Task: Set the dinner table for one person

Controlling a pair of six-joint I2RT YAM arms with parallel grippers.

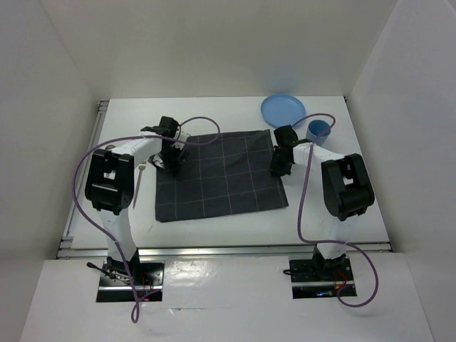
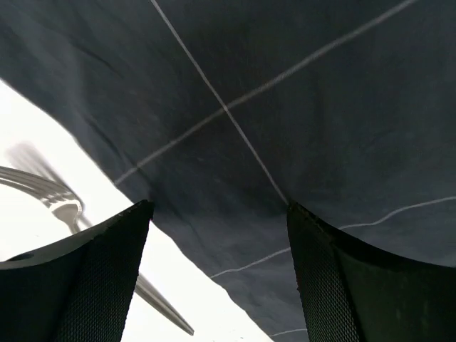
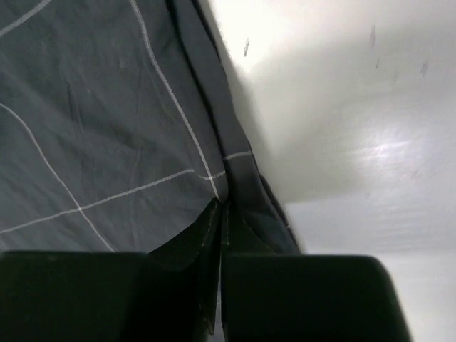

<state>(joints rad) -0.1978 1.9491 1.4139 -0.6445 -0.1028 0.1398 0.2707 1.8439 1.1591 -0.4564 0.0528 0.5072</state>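
Here, the right gripper (image 3: 219, 231) has its two fingers brought together on the right-hand hem of the placemat (image 3: 107, 128), with a small fold of the dark checked cloth nipped between the tips and lifted a little off the white surface. That grip looks meant for tugging or straightening the edge rather than carrying anything. The left gripper (image 2: 219, 214) hangs low over the opposite, left edge of the same cloth with its fingers spread wide and nothing between them. The fabric lies flat beneath it, so it is probably poised to press or pinch that side while the other arm pulls. Just off the cloth on that side a fork (image 2: 57, 199) lies on the bare top, close beside the left border, where a fork belongs in a place setting. The placemat itself sits roughly central on the dinner table (image 1: 214, 221), slightly askew to the rails. Beyond its far right corner, a blue plate (image 1: 283, 110) and a blue cup (image 1: 318, 130) stand near each other on the bare tabletop, clear of the cloth. By my reading the mat is being squared up first, and the plate and cup have yet to be set on it.
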